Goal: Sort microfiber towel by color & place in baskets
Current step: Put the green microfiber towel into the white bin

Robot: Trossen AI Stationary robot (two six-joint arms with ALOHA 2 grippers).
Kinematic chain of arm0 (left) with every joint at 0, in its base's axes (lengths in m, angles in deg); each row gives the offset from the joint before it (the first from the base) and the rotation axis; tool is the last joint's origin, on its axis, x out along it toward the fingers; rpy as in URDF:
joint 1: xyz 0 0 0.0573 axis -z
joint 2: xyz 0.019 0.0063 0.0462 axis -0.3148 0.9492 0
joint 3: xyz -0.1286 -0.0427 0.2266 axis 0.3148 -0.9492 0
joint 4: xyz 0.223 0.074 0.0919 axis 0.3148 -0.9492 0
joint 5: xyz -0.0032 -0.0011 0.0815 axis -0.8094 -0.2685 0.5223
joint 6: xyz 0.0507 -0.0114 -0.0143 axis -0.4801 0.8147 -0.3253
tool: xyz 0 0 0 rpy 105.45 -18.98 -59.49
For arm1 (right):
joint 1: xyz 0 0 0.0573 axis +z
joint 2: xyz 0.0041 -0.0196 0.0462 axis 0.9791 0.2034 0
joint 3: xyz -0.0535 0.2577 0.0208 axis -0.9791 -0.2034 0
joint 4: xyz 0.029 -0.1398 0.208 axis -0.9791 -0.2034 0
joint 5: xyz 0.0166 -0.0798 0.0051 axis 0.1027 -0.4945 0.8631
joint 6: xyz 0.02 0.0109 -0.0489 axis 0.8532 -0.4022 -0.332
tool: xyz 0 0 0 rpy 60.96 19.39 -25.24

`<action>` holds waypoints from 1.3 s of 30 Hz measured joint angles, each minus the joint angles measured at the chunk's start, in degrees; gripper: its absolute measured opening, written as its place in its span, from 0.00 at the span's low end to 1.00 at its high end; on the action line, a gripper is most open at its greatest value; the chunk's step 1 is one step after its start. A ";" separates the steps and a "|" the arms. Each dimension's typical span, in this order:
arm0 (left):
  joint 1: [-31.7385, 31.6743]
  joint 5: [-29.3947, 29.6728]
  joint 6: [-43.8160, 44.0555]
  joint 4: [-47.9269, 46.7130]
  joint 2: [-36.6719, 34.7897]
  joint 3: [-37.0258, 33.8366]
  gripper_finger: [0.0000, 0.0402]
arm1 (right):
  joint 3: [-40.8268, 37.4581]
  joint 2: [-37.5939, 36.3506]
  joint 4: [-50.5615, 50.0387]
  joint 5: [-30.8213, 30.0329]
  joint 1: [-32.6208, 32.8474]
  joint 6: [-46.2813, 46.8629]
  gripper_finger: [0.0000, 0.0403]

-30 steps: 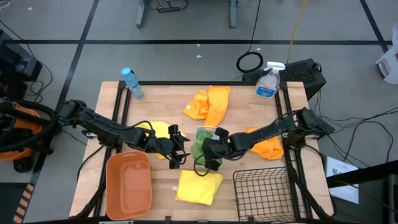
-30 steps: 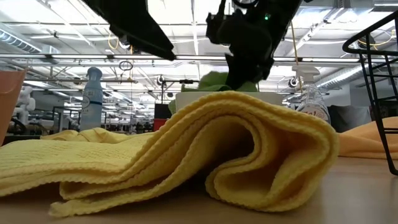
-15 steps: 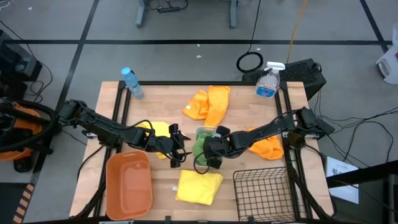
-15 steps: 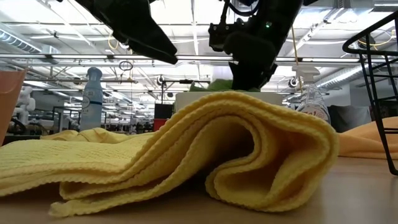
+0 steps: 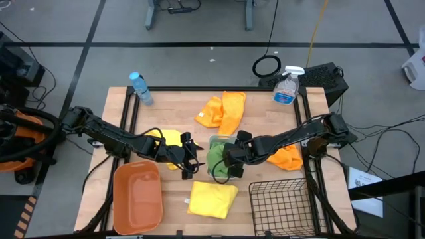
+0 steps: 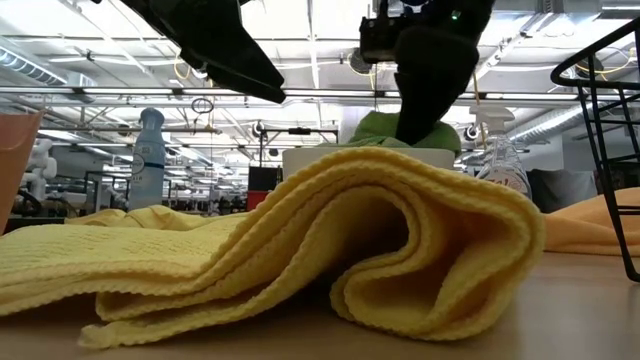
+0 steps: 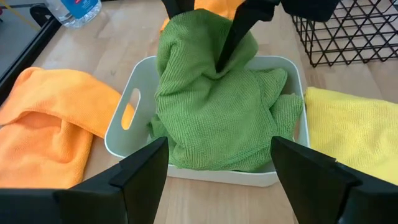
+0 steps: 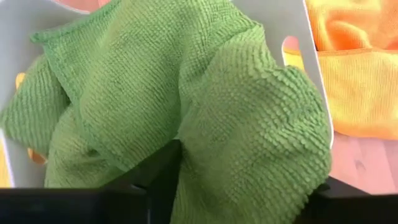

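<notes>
Snagging is the risk: right gripper (image 5: 230,161), fingers parted amid the green towel (image 7: 214,112) in the white bin (image 7: 121,134), could drag cloth out. Left gripper (image 7: 217,171) gapes at nine o'clock.

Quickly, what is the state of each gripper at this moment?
Left gripper: open, holding nothing, facing the white bin.
Right gripper: over the green towel in that bin; part open; whether opening or closing cannot be told.

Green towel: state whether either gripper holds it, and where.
Cannot be told. The right gripper is pressed into the green towel at its raised top fold over the white bin; the left gripper holds nothing.
</notes>
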 joint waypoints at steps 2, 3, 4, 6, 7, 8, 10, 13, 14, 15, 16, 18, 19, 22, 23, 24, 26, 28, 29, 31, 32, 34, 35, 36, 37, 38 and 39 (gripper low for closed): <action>0.00 0.00 0.00 -0.01 0.00 0.01 0.71 | 0.00 -0.10 0.12 0.08 -0.02 -0.41 0.52; 0.00 0.00 0.01 -0.01 0.00 0.02 0.71 | 0.00 -0.34 0.32 0.10 0.00 -0.63 0.54; 0.00 -0.01 0.02 -0.02 0.00 0.02 0.71 | 0.00 -0.47 0.56 0.14 0.00 -0.76 0.55; 0.00 -0.02 0.02 -0.02 0.00 0.02 0.71 | 0.00 -0.64 2.13 0.26 -0.02 -1.13 0.57; 0.00 -0.02 0.00 0.00 0.00 0.02 0.71 | 0.00 -0.64 2.93 0.81 -0.02 -1.29 0.58; 0.00 -0.02 0.01 0.31 0.35 0.03 0.71 | 0.00 -0.64 3.32 1.53 -0.02 -1.39 0.58; 0.00 -0.03 -0.15 0.77 1.27 0.13 0.71 | 0.00 -0.72 4.30 2.93 -0.02 -1.29 0.58; -0.04 -0.55 -1.58 3.10 3.53 0.11 0.71 | 0.00 -1.03 4.48 4.31 -0.01 -0.23 0.58; -0.04 -0.91 -2.48 4.21 4.22 0.11 0.71 | 0.00 -1.08 4.45 4.22 0.00 -0.33 0.58; -0.04 -1.31 -3.62 5.48 4.97 0.11 0.71 | 0.00 -1.16 4.81 4.15 0.00 -0.76 0.58; -0.15 -1.62 -5.13 7.56 5.76 0.11 0.71 | 0.00 -1.23 5.30 4.08 -0.01 -1.07 0.58; -0.33 -1.66 -8.72 11.20 7.33 0.11 0.71 | 0.00 -1.26 6.12 4.35 -0.04 -1.57 0.57; -0.51 -1.54 -10.61 12.67 8.08 0.11 0.71 | 0.00 -1.26 6.89 4.41 -0.02 -1.99 0.57; -1.50 0.06 -14.41 15.96 10.58 0.13 0.71 | 0.00 -1.26 8.98 4.45 0.15 -3.00 0.57; -1.98 0.46 -14.97 16.06 11.35 0.12 0.71 | 0.00 -1.40 9.50 4.45 0.32 -3.26 0.57; -2.51 0.55 -15.07 16.41 12.28 0.11 0.71 | 0.00 -1.59 9.75 4.48 0.52 -3.65 0.57; -3.66 0.63 -15.08 16.13 13.77 0.11 0.71 | 0.04 -1.93 10.49 4.48 0.94 -4.37 0.57; -4.59 0.66 -15.10 15.79 14.91 0.10 0.70 | 0.52 -2.38 9.94 4.47 1.58 -4.62 0.57; -4.94 0.68 -15.10 15.81 15.31 0.09 0.69 | 0.90 -2.46 9.39 4.47 1.86 -4.63 0.57; -5.44 0.70 -15.10 15.72 15.56 0.09 0.66 | 2.17 -2.48 8.53 4.48 2.56 -5.20 0.57; -5.55 0.66 -15.10 15.76 15.56 0.09 0.63 | 3.08 -2.48 7.28 4.45 3.03 -5.77 0.57; -5.76 -0.04 -15.09 15.86 15.54 0.09 0.58 | 4.87 -2.49 3.88 4.39 4.06 -6.86 0.57; -5.75 -0.44 -15.10 15.77 15.54 0.09 0.55 | 5.55 -2.56 3.11 4.28 4.61 -7.45 0.56; -5.75 -0.65 -15.19 15.79 15.54 0.09 0.52 | 5.93 -2.57 2.69 3.98 5.10 -8.19 0.55; -5.75 -0.66 -15.39 15.96 15.54 0.09 0.49 | 6.16 -2.57 1.94 3.52 5.50 -9.08 0.53; -5.75 -0.67 -15.50 16.29 15.54 0.09 0.46 | 6.23 -2.55 1.51 2.64 5.93 -9.81 0.50; -5.75 -0.70 -15.54 16.52 15.54 0.09 0.44 | 6.26 -2.55 1.46 1.49 6.22 -10.29 0.47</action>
